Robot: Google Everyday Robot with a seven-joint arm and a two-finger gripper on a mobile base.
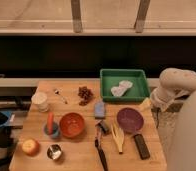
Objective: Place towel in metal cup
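While soft towel (122,89) lies crumpled, gripper (146,104) hovers beside tray (104,85).

Place: we judged it a robot test lab | Evidence: we saw a wooden table (81,150) strewn with mixed tableware (72,124) below a long window ledge (51,31), a white robot arm (176,82) alongside | The gripper (147,103) sat at the table's right edge.
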